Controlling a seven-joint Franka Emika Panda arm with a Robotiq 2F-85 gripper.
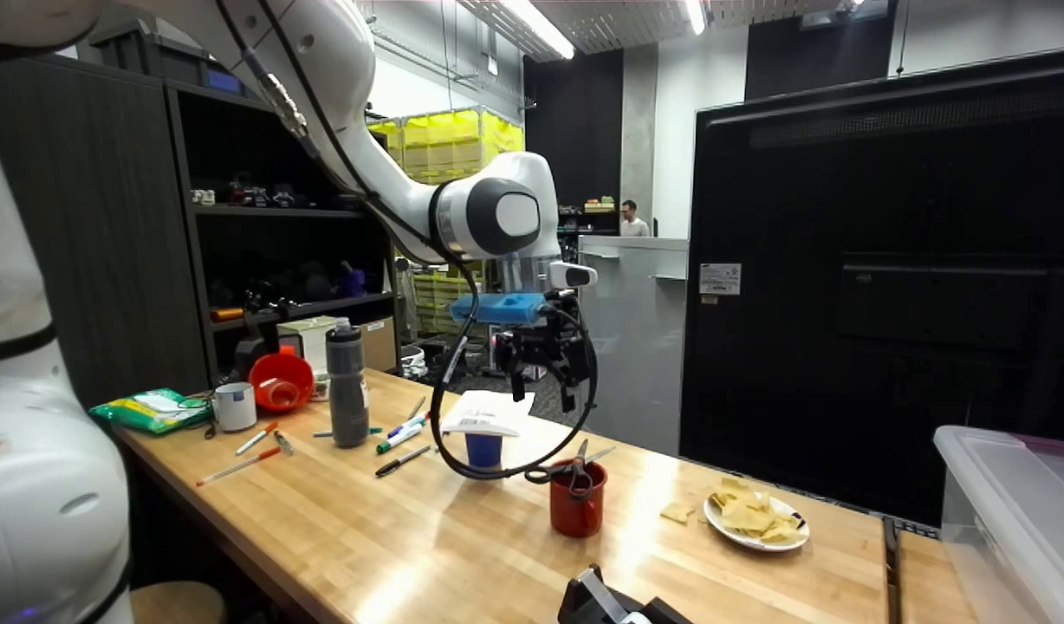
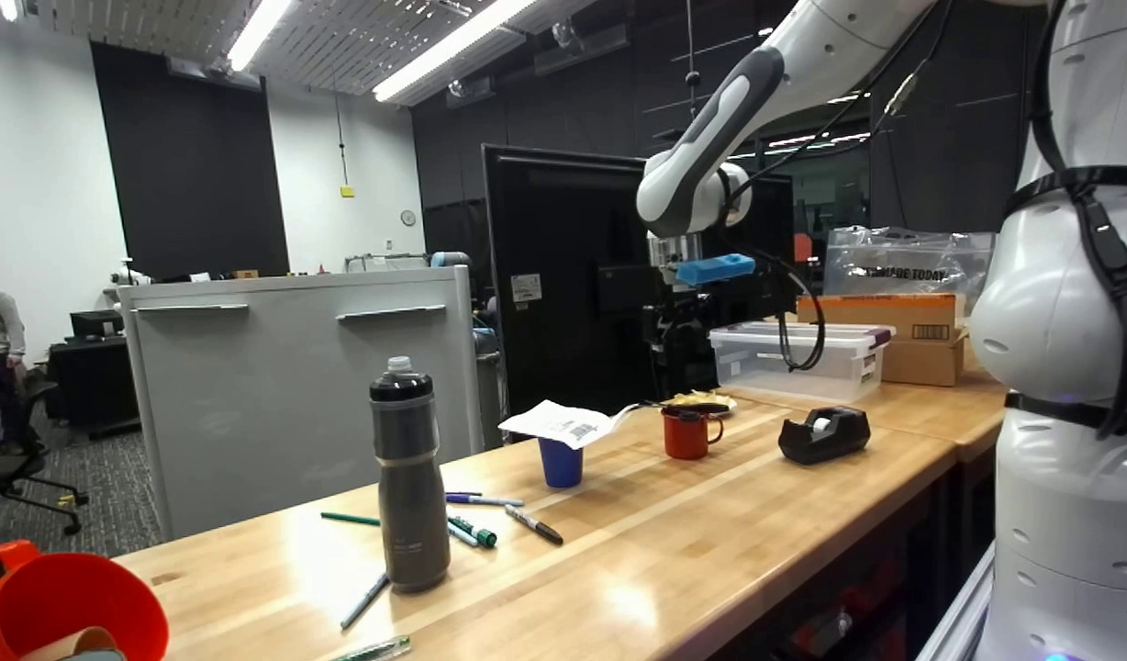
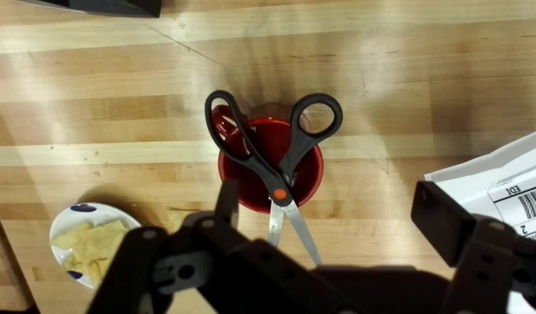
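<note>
Gripper (image 1: 543,397) hung in the air above the table (image 1: 428,555), its two fingers (image 3: 442,222) spread wide apart, empty, touching none of the things underneath. Below it, scissors (image 3: 280,194) lay part-open across the mouth of a red mug (image 1: 575,517), blades jutting past the rim. Mug stood on the table between a plate (image 3: 106,213) of chips (image 1: 749,513) and a blue cup (image 1: 484,451); a printed paper sheet (image 1: 489,409) rested over the cup's top.

This looks like a lab: robot arm (image 1: 346,87), wooden workbench (image 1: 463,555), dark shelves (image 1: 281,211).
</note>
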